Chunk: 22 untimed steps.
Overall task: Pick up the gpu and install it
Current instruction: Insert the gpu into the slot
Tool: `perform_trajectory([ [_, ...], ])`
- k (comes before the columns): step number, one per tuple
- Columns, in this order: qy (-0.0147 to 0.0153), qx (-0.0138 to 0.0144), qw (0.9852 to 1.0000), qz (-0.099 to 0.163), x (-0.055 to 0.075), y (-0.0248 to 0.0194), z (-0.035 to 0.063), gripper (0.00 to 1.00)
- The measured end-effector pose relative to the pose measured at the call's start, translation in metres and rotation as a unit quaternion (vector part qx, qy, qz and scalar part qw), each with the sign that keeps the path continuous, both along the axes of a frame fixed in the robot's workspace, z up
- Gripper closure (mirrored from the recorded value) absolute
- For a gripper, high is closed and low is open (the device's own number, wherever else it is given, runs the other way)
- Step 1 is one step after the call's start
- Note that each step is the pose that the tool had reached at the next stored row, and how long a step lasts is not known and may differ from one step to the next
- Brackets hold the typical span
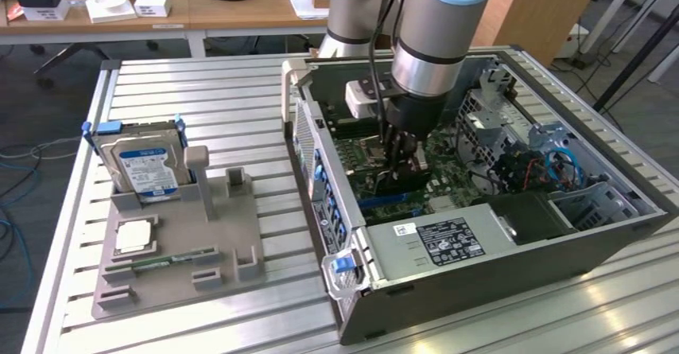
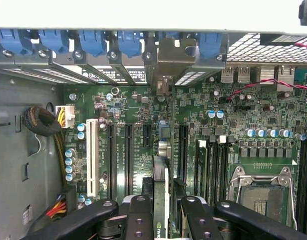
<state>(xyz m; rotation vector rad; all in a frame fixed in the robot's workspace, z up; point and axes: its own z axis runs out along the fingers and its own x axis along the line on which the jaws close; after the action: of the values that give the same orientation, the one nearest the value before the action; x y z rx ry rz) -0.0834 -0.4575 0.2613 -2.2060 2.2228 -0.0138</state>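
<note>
My gripper [image 1: 399, 157] reaches down into the open computer case [image 1: 478, 290] and is shut on the gpu [image 1: 395, 184], a thin dark card held on edge. In the wrist view the gpu [image 2: 161, 185] runs edge-on between my two black fingers [image 2: 138, 215], in line with the long black expansion slots of the green motherboard [image 2: 233, 125]. Its silvery bracket [image 2: 169, 56] sits at the case's rear wall, among the blue slot clips. Whether the card's lower edge is in a slot is hidden.
The case lies on its side on a slatted metal table [image 1: 191, 91]. A power supply [image 1: 440, 239] sits near the case's rear corner. On the exterior view's left, a grey fixture [image 1: 180, 235] holds a silver hard drive [image 1: 145, 169] and a narrow green memory stick [image 1: 175, 257].
</note>
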Motion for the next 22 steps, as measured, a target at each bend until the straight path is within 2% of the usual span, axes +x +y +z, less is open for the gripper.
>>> perform_trajectory([
  [5,-0.0004,0.0041,1.0000,0.000,0.0000,0.0001,0.0027,0.74],
  [12,-0.0004,0.0042,1.0000,0.000,0.0000,-0.0022,0.0028,0.74],
  [22,-0.0002,0.0050,1.0000,0.000,0.0003,-0.0026,0.0028,0.74],
])
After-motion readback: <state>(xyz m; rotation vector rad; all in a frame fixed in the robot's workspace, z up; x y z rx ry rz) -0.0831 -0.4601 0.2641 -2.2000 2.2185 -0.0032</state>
